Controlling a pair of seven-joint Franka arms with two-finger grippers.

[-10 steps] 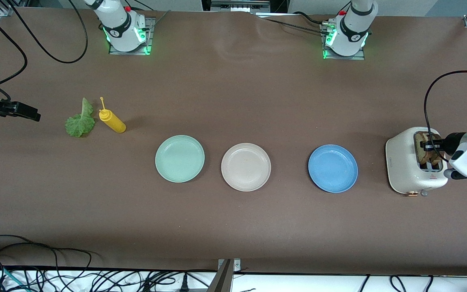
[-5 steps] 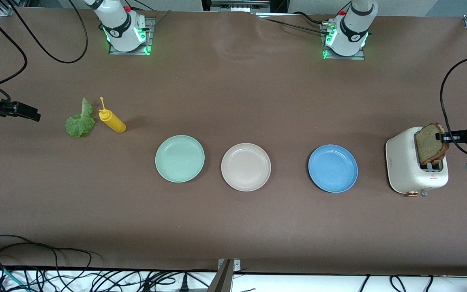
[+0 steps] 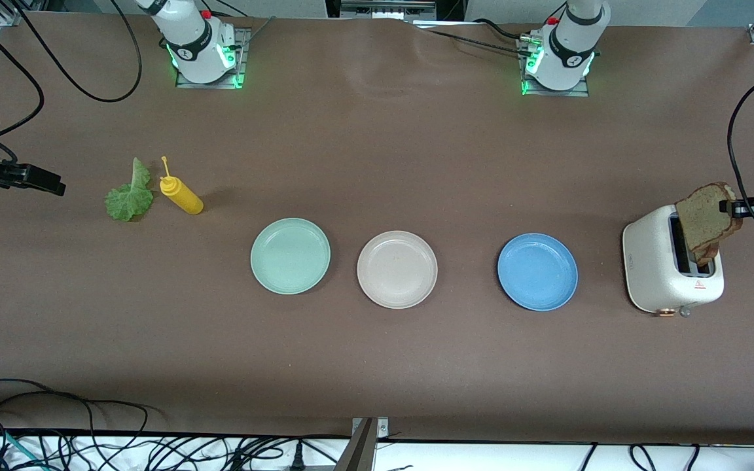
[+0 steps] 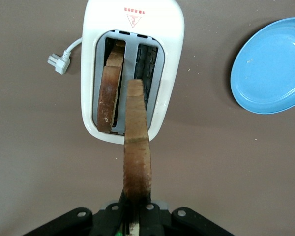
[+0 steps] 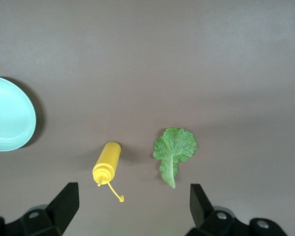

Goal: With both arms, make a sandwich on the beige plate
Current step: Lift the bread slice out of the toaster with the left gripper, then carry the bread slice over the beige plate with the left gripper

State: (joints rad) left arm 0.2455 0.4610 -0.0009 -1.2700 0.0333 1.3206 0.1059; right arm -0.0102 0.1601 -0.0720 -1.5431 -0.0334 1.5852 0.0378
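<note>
My left gripper (image 3: pixel 729 208) is shut on the crust edge of a brown bread slice (image 3: pixel 706 218), which hangs upright over the white toaster (image 3: pixel 657 271). In the left wrist view the held slice (image 4: pixel 136 147) runs out from the left gripper (image 4: pixel 136 206), and a second slice (image 4: pixel 110 91) stands in one toaster slot. The beige plate (image 3: pixel 396 269) is bare, in the middle of the plate row. A green lettuce leaf (image 3: pixel 129 196) lies toward the right arm's end. My right gripper (image 3: pixel 55 185) waits open over the table there, with the lettuce (image 5: pixel 174 150) showing ahead of the right gripper (image 5: pixel 132 201).
A mint green plate (image 3: pixel 290 256) and a blue plate (image 3: pixel 537 271) flank the beige one. A yellow squeeze bottle (image 3: pixel 182 195) lies beside the lettuce. The toaster's plug (image 4: pixel 58 63) rests on the table. Cables hang along the edge nearest the front camera.
The left gripper has lifted the bread slice up out of the toaster slot and drawn it toward the left arm's end. The right arm has not moved.
</note>
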